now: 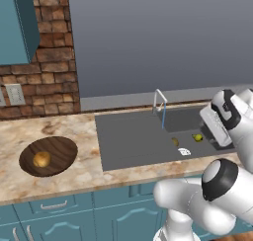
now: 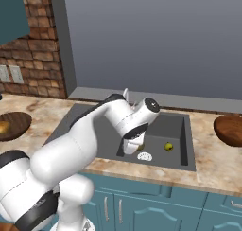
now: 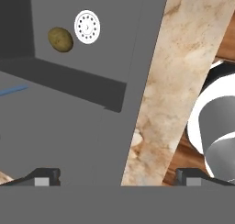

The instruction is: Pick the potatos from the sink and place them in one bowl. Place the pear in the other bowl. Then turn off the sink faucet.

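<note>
My hand hangs over the sink, fingers spread wide, nothing in them. Two lumps down in the well: one dull olive potato beside the white drain, one yellow-green pear apart from it. Two bowls on the desk: the dark wood-grain bowl holds one golden potato; the reddish bowl sits across the sink. Behind, one faucet, blue stream running.

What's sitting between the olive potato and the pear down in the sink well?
In the right base view, the white drain lies on the sink floor between the olive potato and the yellow-green pear, slightly nearer the camera than both.
</note>
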Tool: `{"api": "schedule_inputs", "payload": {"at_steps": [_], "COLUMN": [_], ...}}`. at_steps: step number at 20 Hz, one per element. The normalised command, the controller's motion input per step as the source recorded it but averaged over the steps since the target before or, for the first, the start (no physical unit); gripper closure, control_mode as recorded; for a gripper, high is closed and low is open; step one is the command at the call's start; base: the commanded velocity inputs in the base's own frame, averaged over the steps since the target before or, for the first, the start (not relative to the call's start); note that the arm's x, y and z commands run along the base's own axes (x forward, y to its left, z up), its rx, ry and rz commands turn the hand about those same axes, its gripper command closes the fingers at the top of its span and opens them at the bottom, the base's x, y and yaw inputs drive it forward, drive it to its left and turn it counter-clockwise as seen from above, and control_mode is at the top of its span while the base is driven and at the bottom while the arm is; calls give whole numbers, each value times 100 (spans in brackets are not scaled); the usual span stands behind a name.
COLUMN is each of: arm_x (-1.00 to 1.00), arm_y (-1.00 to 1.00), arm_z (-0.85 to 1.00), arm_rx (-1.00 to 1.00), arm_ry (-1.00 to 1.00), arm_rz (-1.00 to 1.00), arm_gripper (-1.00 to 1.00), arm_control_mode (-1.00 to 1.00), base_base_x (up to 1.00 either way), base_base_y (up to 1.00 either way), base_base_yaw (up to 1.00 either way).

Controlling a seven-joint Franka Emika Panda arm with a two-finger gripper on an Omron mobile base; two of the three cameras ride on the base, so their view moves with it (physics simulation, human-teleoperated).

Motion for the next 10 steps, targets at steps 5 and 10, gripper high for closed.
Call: {"api": "schedule_inputs", "payload": {"at_steps": [5, 10], "arm_x": [23, 29], "arm_y": [0, 0], "arm_z": [-23, -12], "arm_rx": [0, 0], "arm_ry": [1, 4], "arm_rz": [0, 0], "arm_gripper": [-100, -100], "arm_control_mode": [-100, -100], "base_base_x": [0, 0], "base_base_y": [0, 0], "base_base_yaw": [0, 0]}}
